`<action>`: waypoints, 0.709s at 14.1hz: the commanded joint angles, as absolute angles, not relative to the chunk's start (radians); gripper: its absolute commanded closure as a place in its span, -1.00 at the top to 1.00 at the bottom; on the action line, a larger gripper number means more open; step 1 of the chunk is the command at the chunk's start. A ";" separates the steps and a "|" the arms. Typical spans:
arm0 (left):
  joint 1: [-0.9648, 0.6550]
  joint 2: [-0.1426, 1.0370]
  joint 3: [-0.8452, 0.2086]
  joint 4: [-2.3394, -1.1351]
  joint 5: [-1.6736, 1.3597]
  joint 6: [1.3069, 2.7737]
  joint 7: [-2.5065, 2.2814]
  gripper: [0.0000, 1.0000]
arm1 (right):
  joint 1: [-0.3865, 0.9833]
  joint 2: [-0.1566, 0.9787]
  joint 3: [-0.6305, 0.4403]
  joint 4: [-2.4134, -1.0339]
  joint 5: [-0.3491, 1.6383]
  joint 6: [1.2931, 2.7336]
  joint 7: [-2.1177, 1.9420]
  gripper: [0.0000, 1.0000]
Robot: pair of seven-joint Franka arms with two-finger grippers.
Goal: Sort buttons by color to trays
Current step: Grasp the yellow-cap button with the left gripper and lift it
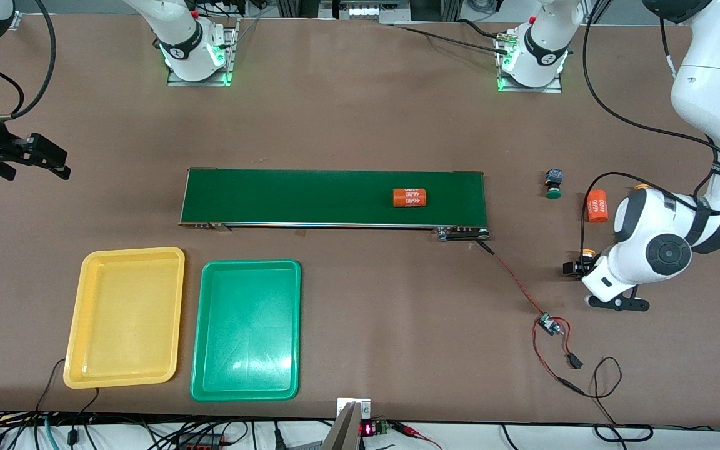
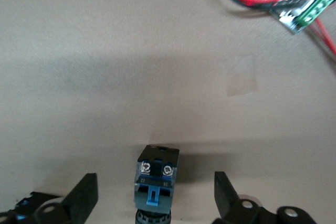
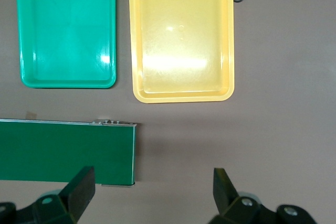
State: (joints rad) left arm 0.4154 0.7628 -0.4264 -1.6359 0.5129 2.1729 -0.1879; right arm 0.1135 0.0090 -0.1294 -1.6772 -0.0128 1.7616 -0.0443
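Brown table (image 1: 360,112) — two trays (image 1: 124,317), three buttons (image 1: 554,183)

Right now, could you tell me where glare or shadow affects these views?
Front view: glare on the green tray. Right wrist view: bright glare on the yellow tray. Left wrist view: a broad soft shadow across the table above the button.

Front view looks down from high across the whole table (image 1: 360,125); right wrist camera shares its trays, left wrist hovers close over tabletop
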 commanded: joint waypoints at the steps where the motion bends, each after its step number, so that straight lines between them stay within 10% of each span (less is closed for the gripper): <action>1: 0.428 0.764 -0.433 -1.675 0.542 2.201 -0.238 0.12 | 0.124 0.000 -0.127 -1.689 -0.026 1.772 -0.037 1.00; 3: 0.430 0.764 -0.433 -1.683 0.540 2.194 -0.235 -0.44 | 0.124 -0.002 -0.127 -1.689 -0.028 1.769 -0.037 1.00; 10: 0.426 0.716 -0.593 -1.559 0.531 1.935 -0.236 -0.60 | 0.095 0.003 -0.140 -1.686 -0.034 1.832 -0.038 1.00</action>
